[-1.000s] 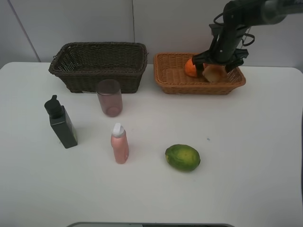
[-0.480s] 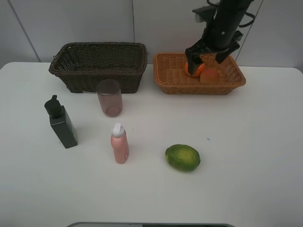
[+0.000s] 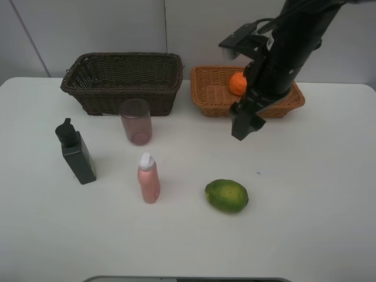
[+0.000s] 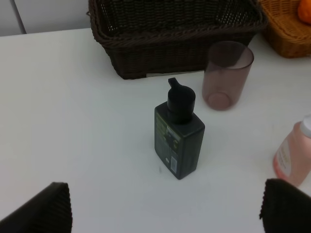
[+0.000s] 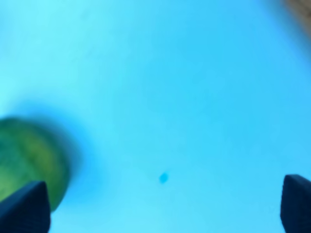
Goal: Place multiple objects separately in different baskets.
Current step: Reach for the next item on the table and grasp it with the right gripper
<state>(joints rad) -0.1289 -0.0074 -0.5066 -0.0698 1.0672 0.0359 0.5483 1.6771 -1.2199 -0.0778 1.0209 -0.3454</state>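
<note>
1. Now, two baskets: tan basket (image 3: 217,108) holds one orange (image 3: 237,84); dark basket (image 3: 117,100) beside it;
2. On the bench (image 3: 305,194): one pump bottle (image 3: 77,155), one cup (image 3: 136,122), one pink bottle (image 3: 148,182), one green fruit (image 3: 226,195);
3. Fingers spread apart on left claw (image 4: 165,208) and right claw (image 3: 242,126).

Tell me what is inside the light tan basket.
An orange sits in the tan basket. The right arm covers much of its interior, so anything else there is hidden.
</note>
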